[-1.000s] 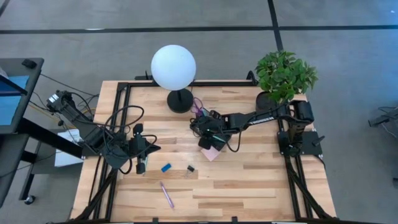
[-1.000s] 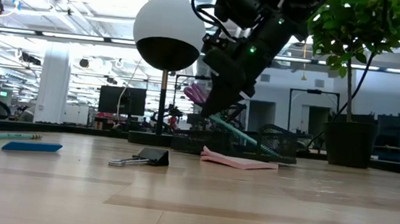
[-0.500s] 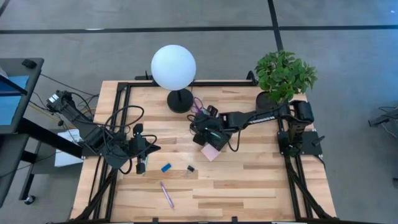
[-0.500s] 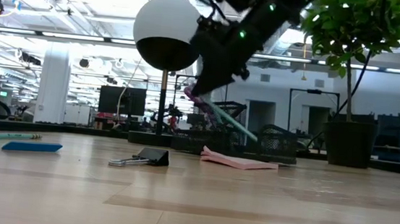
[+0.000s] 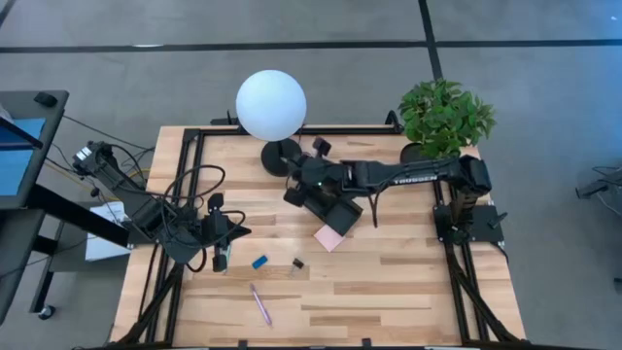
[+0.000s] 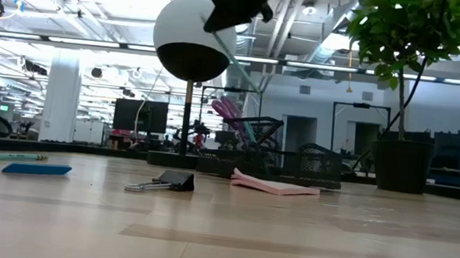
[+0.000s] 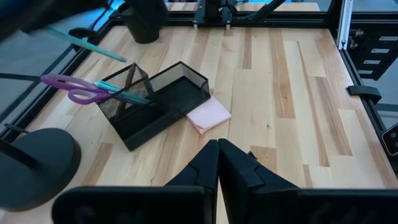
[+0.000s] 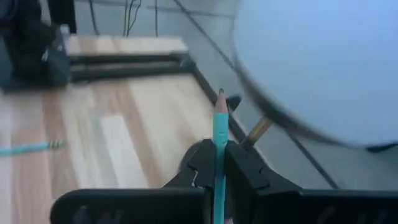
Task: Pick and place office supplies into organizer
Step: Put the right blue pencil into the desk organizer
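Note:
My right gripper [image 5: 294, 189] hangs high over the table's far middle, beside the lamp, shut on a teal pencil [image 8: 219, 127]. Below it, the black mesh organizer [image 5: 332, 204] stands on the table. Its cup section holds purple-handled scissors [image 7: 73, 88] and a teal pen [image 7: 127, 96]. The pink sticky-note pad [image 5: 328, 236] lies against the organizer's near side. A blue block [image 5: 259, 262], a black clip [image 5: 297, 263] and a purple pen [image 5: 261, 303] lie near the front. My left gripper [image 5: 222, 255] waits shut at the table's left. My right gripper pinches the teal pencil's shaft [image 8: 219, 144] between its two fingers. The pencil runs along the fingers, and its sharpened tip [image 8: 220, 94] sticks out past them. It is lifted clear of the table and the organizer, slanting in the air [image 7: 87, 42].
The lamp's white globe [image 5: 271, 104] and black base [image 5: 280, 156] stand right next to my right gripper. A potted plant [image 5: 445, 117] fills the far right corner. Another teal pencil [image 6: 2, 156] lies by the left arm. Bare wood lies to the right and front.
My right gripper has risen steeply and swung toward the far left, toward the lamp, carrying the teal pencil. The pencil was slanting low over the organizer and the pink pad; now it hangs well above them. The left arm has kept still.

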Controlling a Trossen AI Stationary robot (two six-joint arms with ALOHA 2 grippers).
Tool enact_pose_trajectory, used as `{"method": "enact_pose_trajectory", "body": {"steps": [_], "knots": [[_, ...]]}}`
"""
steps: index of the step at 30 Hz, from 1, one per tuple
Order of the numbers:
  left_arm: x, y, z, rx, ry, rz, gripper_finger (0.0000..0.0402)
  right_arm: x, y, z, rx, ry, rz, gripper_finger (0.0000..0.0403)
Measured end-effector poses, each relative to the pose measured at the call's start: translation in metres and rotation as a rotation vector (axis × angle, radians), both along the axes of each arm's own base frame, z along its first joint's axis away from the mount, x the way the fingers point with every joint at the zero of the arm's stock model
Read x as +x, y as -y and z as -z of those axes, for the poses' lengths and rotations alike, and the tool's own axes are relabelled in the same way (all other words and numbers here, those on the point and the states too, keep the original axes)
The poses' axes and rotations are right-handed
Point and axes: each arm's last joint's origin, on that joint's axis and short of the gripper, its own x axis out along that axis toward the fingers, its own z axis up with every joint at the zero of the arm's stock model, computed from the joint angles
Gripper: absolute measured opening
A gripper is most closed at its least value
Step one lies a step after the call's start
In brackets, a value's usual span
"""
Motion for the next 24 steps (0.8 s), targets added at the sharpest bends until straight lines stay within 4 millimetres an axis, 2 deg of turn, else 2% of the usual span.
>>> {"method": "enact_pose_trajectory", "body": {"steps": [7, 13, 18, 24], "knots": [[-0.003, -0.002, 0.004, 0.033, -0.046, -0.004, 0.0003, 0.0, 0.027, -0.002, 0.068, 0.06, 0.062, 0.0009], [-0.004, -0.003, 0.006, 0.046, -0.065, -0.007, 0.0003, -0.005, 0.039, 0.027, 0.163, 0.058, 0.136, 0.0009], [-0.004, -0.004, 0.006, 0.05, -0.065, -0.009, 0.0003, -0.011, 0.039, 0.05, 0.198, 0.011, 0.163, 0.001], [-0.004, -0.004, 0.006, 0.052, -0.063, -0.014, 0.0003, -0.019, 0.038, 0.074, 0.229, -0.03, 0.192, 0.0039]]}}
